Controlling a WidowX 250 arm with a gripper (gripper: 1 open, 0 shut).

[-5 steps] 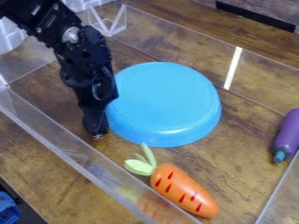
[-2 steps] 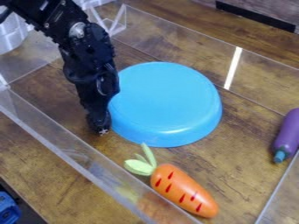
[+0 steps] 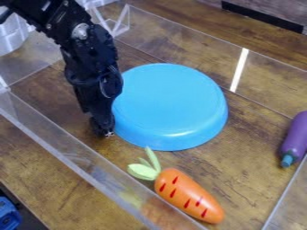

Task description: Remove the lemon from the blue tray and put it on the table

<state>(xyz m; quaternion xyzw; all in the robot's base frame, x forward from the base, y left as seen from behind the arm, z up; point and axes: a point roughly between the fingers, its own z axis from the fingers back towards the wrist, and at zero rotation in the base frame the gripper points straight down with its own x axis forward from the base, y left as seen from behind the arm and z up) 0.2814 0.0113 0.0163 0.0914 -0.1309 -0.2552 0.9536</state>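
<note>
- Currently, the jaws (image 3: pixel 100 133) are down beside the blue tray (image 3: pixel 170 107), at its left edge in view; their open or closed state is indeterminable.
- Tray: on the worktop (image 3: pixel 63 180), apparently inverted.

Counting one round blue tray (image 3: pixel 171 103), one orange toy carrot (image 3: pixel 188 195), one purple toy (image 3: pixel 295 140), one black robot arm (image 3: pixel 82 45); one table (image 3: pixel 249 171) is showing beneath.

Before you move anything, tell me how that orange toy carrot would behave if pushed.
The toy carrot would probably roll or swivel, given its rounded, tapering body. It looks smooth, so it may slide as well. The leafy green top, splayed wide, would likely check a full roll.
</note>
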